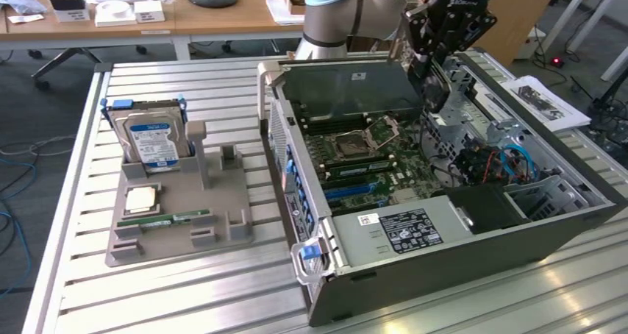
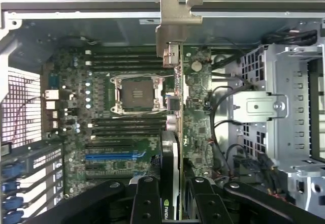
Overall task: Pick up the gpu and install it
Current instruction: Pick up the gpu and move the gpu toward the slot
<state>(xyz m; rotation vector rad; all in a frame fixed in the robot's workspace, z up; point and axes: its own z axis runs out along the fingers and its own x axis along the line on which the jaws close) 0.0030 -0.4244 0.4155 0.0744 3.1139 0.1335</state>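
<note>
On the ribbed aluminium surface (image 1: pixel 196 290), nearest in the exterior view, lies an open grey steel computer case (image 1: pixel 471 253) with a labelled box-shaped power supply (image 1: pixel 402 231) at its near end. To the exterior view's left sits a matte grey plastic holder (image 1: pixel 226 201), with a silver hard drive (image 1: pixel 152 139) standing upright in it and a narrow green memory stick (image 1: pixel 167 220) lying flat. Deeper in the case is the green motherboard (image 1: pixel 363 157), with its square socket and long slots. Above the board's far side, the gpu (image 2: pixel 171 158) hangs edge-on: thin, dark, with a bent grey metal bracket at its far end. The black jaws are clamped on the card's two flat faces. The pale-jointed arm (image 1: pixel 343 10) reaches down from behind the case, its wrist pointing downward into it. A wooden desk (image 1: pixel 226 18) stands beyond.
</note>
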